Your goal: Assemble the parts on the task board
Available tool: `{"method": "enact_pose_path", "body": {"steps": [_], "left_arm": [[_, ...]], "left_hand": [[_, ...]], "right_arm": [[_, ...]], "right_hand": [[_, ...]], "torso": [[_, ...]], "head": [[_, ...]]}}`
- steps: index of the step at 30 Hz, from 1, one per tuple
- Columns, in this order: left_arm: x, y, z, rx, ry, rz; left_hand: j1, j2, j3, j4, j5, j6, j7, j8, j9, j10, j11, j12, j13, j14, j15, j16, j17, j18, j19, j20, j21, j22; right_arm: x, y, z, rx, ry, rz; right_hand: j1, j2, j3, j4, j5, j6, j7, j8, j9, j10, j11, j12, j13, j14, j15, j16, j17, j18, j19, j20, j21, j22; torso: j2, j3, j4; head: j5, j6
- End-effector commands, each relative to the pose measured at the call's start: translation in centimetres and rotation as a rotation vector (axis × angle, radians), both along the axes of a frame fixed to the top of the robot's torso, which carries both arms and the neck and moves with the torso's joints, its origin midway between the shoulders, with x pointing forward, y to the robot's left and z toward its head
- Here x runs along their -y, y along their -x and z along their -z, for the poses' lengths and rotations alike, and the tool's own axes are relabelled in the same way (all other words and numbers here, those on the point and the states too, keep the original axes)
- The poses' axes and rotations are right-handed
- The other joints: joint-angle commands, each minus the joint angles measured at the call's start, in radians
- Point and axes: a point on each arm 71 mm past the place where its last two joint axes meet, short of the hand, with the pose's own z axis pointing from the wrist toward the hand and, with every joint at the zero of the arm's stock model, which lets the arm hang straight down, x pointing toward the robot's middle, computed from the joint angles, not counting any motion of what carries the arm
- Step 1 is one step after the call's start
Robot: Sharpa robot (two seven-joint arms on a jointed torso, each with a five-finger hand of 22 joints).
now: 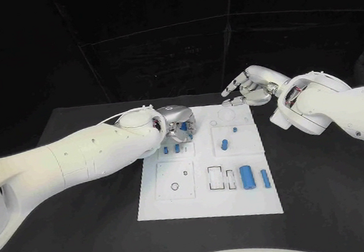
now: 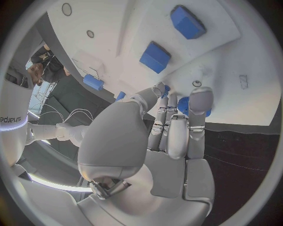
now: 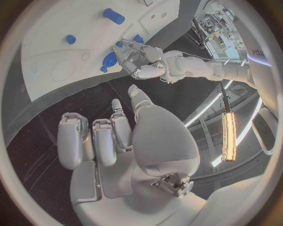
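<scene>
Judging from your task board point(image 1: 170, 206), most remains: left robot hand point(image 1: 177, 125) grips a blue part point(image 2: 190, 104), right robot hand point(image 1: 248, 89) open, empty.

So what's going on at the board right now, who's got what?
The left hand is down over the far left part of the task board, its fingers closed around a small blue part. The right hand hovers off the board's far edge, holding nothing. Other blue parts lie loose on the board.
</scene>
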Motion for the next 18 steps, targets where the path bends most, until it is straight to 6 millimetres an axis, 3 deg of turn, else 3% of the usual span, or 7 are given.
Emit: {"method": "enact_pose_path", "body": {"steps": [1,18], "left_arm": [[0.00,0.07,0.41,-0.023,-0.029,-0.003],[0.17,0.07,0.40,-0.007,-0.016,-0.008]], "left_hand": [[0.001,0.012,0.015,-0.001,-0.002,0.016,-0.001,-0.006,-0.003,0.020,-0.003,-0.003,-0.005,0.011,-0.004,0.007,0.000,-0.020,0.008,-0.003,0.009,0.007],[0.008,0.050,0.047,-0.014,-0.003,0.096,-0.018,-0.003,-0.007,0.136,-0.033,0.017,-0.008,0.018,-0.028,0.023,0.008,-0.031,0.029,-0.023,0.072,0.077]], "right_arm": [[-0.09,-0.01,-0.18,0.007,-0.006,0.001],[-0.15,-0.01,-0.17,0.007,-0.006,0.000]], "right_hand": [[0.002,0.006,-0.005,-0.001,0.004,0.007,0.001,0.003,-0.001,-0.006,-0.003,-0.003,0.054,0.073,-0.009,-0.007,0.113,0.001,-0.006,-0.002,-0.005,-0.001],[0.002,0.007,-0.005,-0.001,0.004,0.008,0.001,0.004,-0.001,-0.005,-0.003,-0.002,0.055,0.073,-0.009,-0.007,0.113,0.001,-0.006,-0.002,-0.005,-0.001]], "torso": [[0.000,0.0003,-0.0004],[0.000,-0.0001,-0.0001]], "head": [[-0.001,-0.002],[-0.002,-0.003]]}}
